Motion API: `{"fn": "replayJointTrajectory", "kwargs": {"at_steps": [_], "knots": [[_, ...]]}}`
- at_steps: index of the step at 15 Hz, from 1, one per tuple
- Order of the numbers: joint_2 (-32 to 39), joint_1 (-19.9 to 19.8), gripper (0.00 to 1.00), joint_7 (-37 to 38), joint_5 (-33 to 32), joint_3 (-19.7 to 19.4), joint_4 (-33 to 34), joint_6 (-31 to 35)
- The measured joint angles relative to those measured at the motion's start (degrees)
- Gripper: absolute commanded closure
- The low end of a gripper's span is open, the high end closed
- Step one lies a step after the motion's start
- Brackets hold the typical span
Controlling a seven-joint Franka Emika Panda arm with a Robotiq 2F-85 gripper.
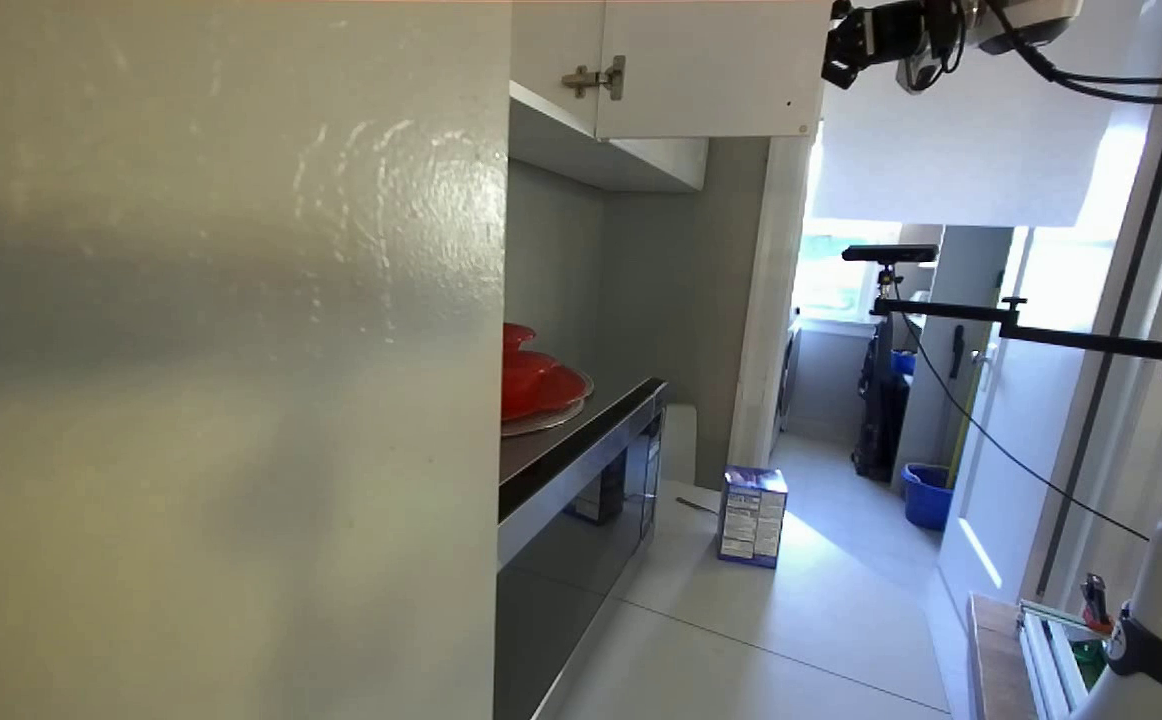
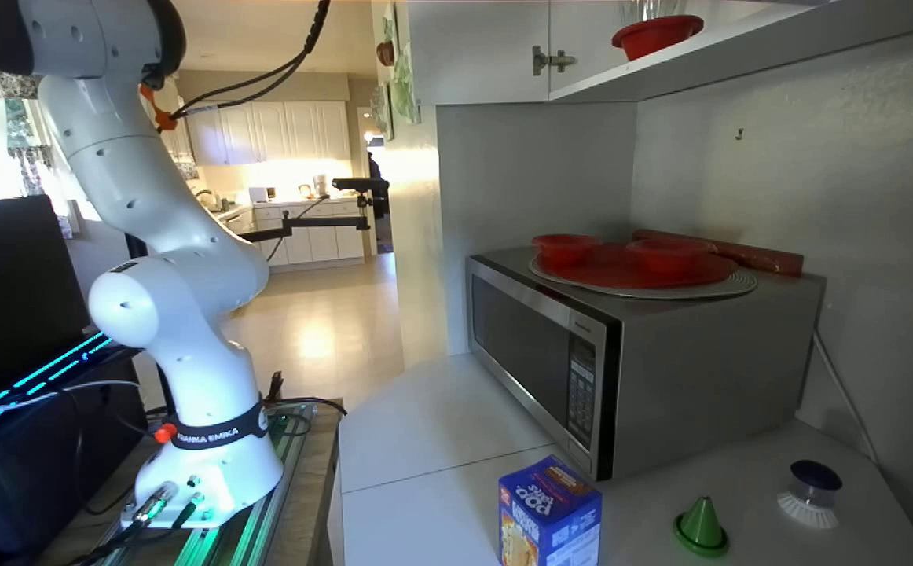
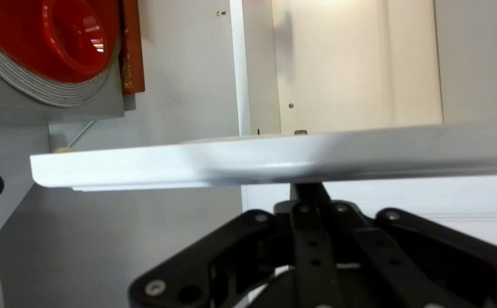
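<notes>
My gripper comes in from the bottom of the wrist view with its black fingers pressed together. Their tips end at the edge of a white cabinet door, which crosses the view nearly edge-on. The very tips pass behind that edge, and whether they touch it I cannot tell. Nothing shows between the fingers. In an exterior view the gripper is high up, at the free end of the opened door. A metal hinge joins this door to the cabinet. The gripper is outside the frame where the arm stands at left.
Below the cabinet a microwave stands on the counter, bearing red dishes on a round mat. A blue box, a green cone and a brush are nearby. Another opened door hangs above; a red pot sits on the shelf.
</notes>
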Motion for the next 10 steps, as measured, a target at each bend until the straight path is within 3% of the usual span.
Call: {"fn": "replayJointTrajectory", "kwargs": {"at_steps": [10], "knots": [[-7.6,-0.4,1.0,-7.0,-2.9,2.6,-5.1,-7.4]]}}
